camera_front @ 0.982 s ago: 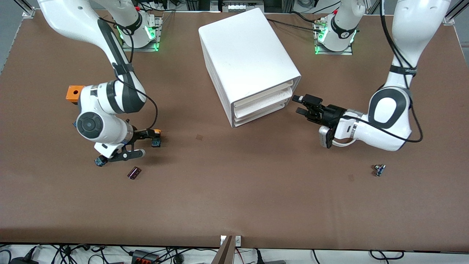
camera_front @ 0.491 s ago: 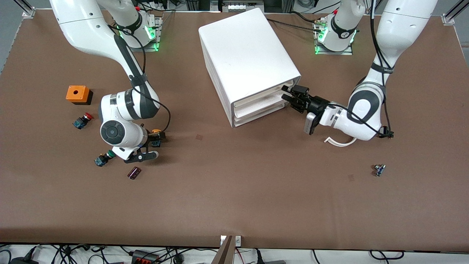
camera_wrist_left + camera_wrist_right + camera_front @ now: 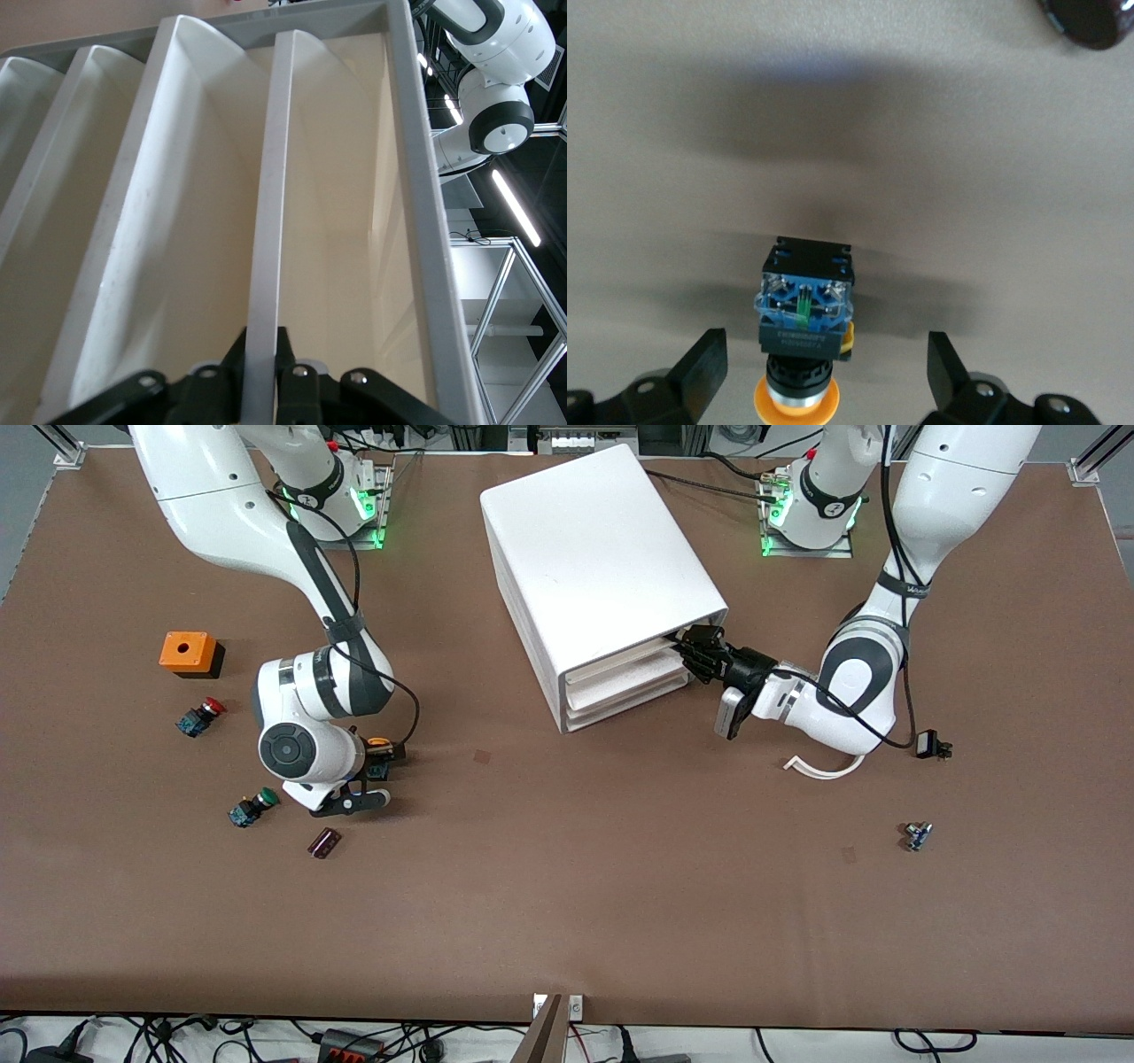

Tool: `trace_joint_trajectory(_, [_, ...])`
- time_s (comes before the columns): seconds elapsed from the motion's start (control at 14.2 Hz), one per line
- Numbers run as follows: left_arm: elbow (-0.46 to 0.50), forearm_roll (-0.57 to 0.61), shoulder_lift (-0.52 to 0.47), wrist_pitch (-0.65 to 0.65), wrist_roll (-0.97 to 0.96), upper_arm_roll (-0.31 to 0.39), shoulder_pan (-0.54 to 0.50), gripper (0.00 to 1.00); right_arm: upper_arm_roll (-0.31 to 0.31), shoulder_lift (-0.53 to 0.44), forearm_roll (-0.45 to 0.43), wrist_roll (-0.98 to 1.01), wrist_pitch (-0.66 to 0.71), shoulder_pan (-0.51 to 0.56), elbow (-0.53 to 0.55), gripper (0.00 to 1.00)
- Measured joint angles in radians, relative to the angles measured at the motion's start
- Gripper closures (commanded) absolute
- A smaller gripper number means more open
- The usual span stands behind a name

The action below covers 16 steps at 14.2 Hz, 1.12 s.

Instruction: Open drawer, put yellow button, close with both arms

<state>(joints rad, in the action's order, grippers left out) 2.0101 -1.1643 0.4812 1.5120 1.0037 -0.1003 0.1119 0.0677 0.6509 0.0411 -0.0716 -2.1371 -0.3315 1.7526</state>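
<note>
The white cabinet (image 3: 594, 558) stands at mid-table with its drawer front turned toward the left arm's end. My left gripper (image 3: 695, 653) is at the top drawer (image 3: 633, 657), shut on the drawer's front lip (image 3: 266, 266). The fingers (image 3: 232, 359) pinch the lip from both sides. The drawer sits about level with the two beneath it. The yellow button (image 3: 379, 744) lies on its side on the table. My right gripper (image 3: 372, 775) is open and low over it. In the right wrist view the button (image 3: 804, 328) lies between the spread fingers (image 3: 704, 367) without touching them.
Near the right arm lie a red button (image 3: 200, 717), a green button (image 3: 251, 808), an orange box (image 3: 188, 654) and a dark purple part (image 3: 324, 842). Toward the left arm's end lie a white curved strip (image 3: 819, 769) and a small part (image 3: 918, 836).
My left gripper has moved in to the cabinet and closed on the top drawer's lip. My right arm has shifted toward the yellow button, bringing its open fingers around it.
</note>
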Motion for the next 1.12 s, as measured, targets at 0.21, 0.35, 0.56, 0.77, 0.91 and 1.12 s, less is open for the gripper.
trace_joint_trajectory(0.21, [-0.010,0.000,-0.002,0.018,0.000,0.005,-0.007,0.99,0.000,0.001,0.000,-0.002,0.000,0.000,0.007,0.39])
trace_joint_trajectory(0.35, [-0.036,0.008,-0.002,0.039,-0.001,0.011,-0.011,0.98,-0.001,0.002,0.003,-0.002,0.000,-0.003,0.009,0.49])
trace_joint_trajectory(0.56, [-0.086,0.013,0.017,0.050,-0.003,0.022,-0.027,0.97,-0.002,0.005,0.006,-0.004,0.000,-0.007,0.009,0.80])
trace_joint_trajectory(0.77, [-0.194,0.038,0.073,0.044,-0.009,0.041,-0.053,0.95,-0.002,0.005,0.007,-0.004,-0.003,-0.009,0.003,0.98])
trace_joint_trajectory(0.91, [-0.270,0.052,0.110,0.029,-0.027,0.059,-0.063,0.57,-0.002,-0.006,0.007,-0.004,-0.003,-0.011,-0.024,1.00])
trace_joint_trajectory(1.12, [-0.320,0.068,0.136,0.069,-0.045,0.068,-0.068,0.00,-0.003,-0.049,0.007,-0.004,0.057,-0.016,-0.121,1.00])
